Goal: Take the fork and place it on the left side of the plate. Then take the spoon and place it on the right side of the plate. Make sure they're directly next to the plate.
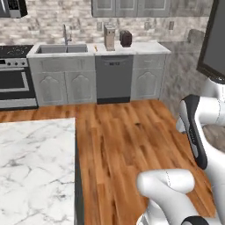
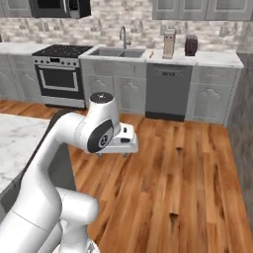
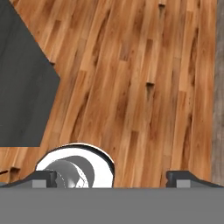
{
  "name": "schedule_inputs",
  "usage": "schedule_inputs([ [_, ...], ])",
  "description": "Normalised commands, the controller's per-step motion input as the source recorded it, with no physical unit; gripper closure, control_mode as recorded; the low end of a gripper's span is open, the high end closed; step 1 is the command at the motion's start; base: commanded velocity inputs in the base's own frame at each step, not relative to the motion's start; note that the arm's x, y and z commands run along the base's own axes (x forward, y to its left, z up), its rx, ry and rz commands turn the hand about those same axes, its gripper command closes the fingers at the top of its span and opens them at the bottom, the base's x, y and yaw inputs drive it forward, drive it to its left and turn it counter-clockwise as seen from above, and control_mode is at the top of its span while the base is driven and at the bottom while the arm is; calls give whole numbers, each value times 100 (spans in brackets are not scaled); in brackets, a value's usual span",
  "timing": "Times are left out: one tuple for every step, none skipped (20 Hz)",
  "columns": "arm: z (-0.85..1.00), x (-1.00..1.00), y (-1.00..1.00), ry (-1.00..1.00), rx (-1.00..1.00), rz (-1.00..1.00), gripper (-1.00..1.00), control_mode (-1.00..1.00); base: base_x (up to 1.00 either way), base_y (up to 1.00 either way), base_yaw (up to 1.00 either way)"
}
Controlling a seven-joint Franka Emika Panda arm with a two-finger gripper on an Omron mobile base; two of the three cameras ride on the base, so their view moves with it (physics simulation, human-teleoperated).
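Claw (image 3: 112, 177) spread wide, nothing betw fingertips (image 3: 43, 178), touching nothing; it looks down at bare wood floor (image 3: 131, 87). Fork, spoon, plate can't be located in these views. In hand view a dark grey panel (image 3: 22, 87) sits upper left of claw, its slanted edge near; a grey strip runs down far right edge. Marble island counter (image 1: 35, 171) is left of arm w/ its edge right beside the robot's white body; bare top. Floor betw island and far cabinet run w/ sink (image 2: 118, 52), dishwasher (image 2: 168, 91), stove (image 2: 62, 74) is wide open.
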Motion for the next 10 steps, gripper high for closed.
schedule_inputs([
  [0, 0, 0, 0, 0, 0, -100, 100, 100, -49, 4],
  [0, 0, 0, 0, 0, 0, -100, 100, 100, -52, 5],
  [0, 0, 0, 0, 0, 0, -100, 100, 100, -51, 5],
  [0, 0, 0, 0, 0, 0, -100, 100, 100, -48, 5],
  [0, 0, 0, 0, 0, 0, -100, 100, 100, -43, 5],
  [0, 0, 0, 0, 0, 0, -100, 100, 100, -38, 4],
  [0, 0, 0, 0, 0, 0, -100, 100, 100, -34, 3],
  [0, 0, 0, 0, 0, 0, -100, 100, 100, -31, 1],
  [0, 0, 0, 0, 0, 0, -100, 100, 100, -27, 0],
  [0, 0, 0, 0, 0, 0, -100, 100, 100, -21, 0],
])
